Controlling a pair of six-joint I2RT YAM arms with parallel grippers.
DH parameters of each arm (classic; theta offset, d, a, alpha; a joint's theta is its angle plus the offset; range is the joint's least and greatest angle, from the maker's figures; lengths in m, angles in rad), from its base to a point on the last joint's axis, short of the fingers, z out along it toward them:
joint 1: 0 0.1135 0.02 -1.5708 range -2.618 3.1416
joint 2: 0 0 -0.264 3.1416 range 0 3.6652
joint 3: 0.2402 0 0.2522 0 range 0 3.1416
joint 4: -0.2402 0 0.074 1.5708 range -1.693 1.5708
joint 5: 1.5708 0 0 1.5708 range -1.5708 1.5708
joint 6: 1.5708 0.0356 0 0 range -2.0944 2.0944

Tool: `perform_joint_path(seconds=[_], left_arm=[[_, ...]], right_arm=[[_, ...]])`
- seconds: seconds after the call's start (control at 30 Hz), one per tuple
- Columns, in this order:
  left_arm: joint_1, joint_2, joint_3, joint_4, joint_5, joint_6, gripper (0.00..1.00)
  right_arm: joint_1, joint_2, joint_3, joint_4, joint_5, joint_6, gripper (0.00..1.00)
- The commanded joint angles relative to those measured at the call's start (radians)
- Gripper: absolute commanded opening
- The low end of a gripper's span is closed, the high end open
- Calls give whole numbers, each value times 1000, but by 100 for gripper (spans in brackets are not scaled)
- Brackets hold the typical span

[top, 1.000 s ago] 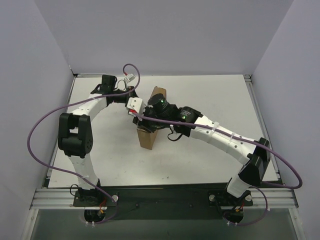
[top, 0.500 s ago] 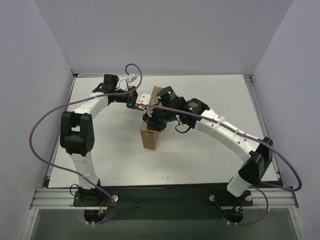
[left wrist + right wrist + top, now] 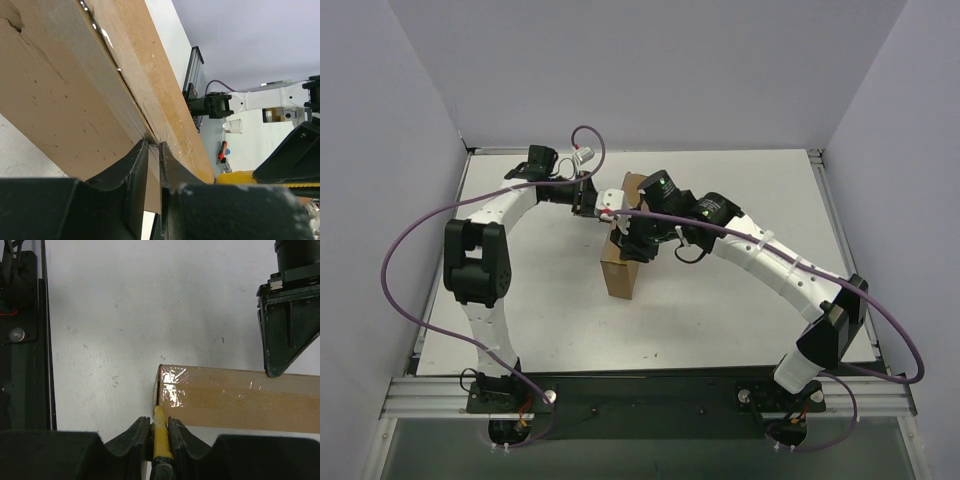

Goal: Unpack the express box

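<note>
The express box (image 3: pixel 621 272), brown cardboard sealed with shiny clear tape (image 3: pixel 172 390), stands on a narrow side at the table's middle. My left gripper (image 3: pixel 607 207) is closed on its upper far edge. In the left wrist view its jaws (image 3: pixel 153 147) pinch the cardboard (image 3: pixel 75 110) with only a thin gap. My right gripper (image 3: pixel 630 243) is shut on a yellow-handled tool (image 3: pixel 161 437). In the right wrist view the gripper (image 3: pixel 159 422) holds the tool's tip against the box's taped end corner (image 3: pixel 161 390). The left gripper (image 3: pixel 287 325) shows at the box's other end.
The white table (image 3: pixel 740 180) is bounded by purple walls and an aluminium rail (image 3: pixel 650 395) at the near edge. A black frame strip (image 3: pixel 22 340) runs along one table side. Purple cables (image 3: pixel 410 240) loop from both arms.
My right arm has swung its wrist farther back over the box, bringing the tool to the box's end corner. My left gripper has not moved and stays on the box.
</note>
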Motion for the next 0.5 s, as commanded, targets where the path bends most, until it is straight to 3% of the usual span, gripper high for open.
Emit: perform_joint_path(seconds=[0.0,0.13,0.33,0.47], left_arm=[[10,87,-33,-55,-251,162,18],[7,81,-10,-54,-233,159,19],[6,11,53,46,-109,38,25],[21,-86,105,67,-153,-24,42]], right_arm=[[-44,-54,60,-67,-7,-7,0],[-111,-22,198,-51,-54,183,0],[-299,53,306,24,33,250,0],[-419,117,255,214,174,230,0]])
